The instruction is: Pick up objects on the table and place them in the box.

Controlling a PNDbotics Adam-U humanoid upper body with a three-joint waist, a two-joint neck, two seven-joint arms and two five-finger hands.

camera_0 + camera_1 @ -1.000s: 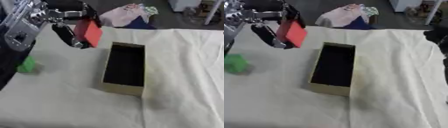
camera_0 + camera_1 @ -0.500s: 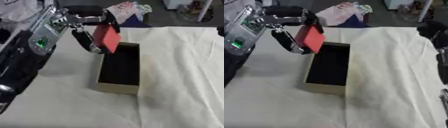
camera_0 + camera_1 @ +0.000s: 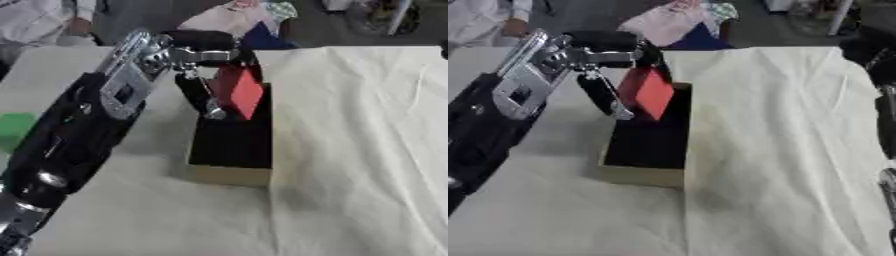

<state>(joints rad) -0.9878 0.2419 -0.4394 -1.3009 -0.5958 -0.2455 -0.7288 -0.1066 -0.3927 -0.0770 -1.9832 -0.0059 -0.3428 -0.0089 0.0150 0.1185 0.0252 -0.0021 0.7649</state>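
I see the box [image 3: 647, 150] sitting near the middle of the tabletop [image 3: 350, 150], which is covered with a pale cloth; its long sides run from the near edge toward the far edge; the side of the tabletop to the right of the box is bare cloth all the way to the right edge, and there is bare cloth between the box and the near edge too; on the left side my own big black arm fills most of the room; a green block [image 3: 16, 131] lies at the left edge of the tabletop, well apart from the box; a heap of clothes [image 3: 232, 20] sits just past the far edge.

A second ago my left hand held the red block up over the cloth, to the left of the box and near its far corner; half a second ago it was at the box's far left corner; now the block is over the far end of the box, with its low corner still above the rim; the camera has swung as well, so the whole picture sits differently.

My left hand [image 3: 203, 65] reaches in from the left, with the wrist over the far left part of the tabletop; its fingers [image 3: 605, 97] point down and the thumb side sits on top; they pinch the red block [image 3: 647, 93] between them; the block is tilted, one corner down; my dark right hand shows at the right edge of the right eye view.
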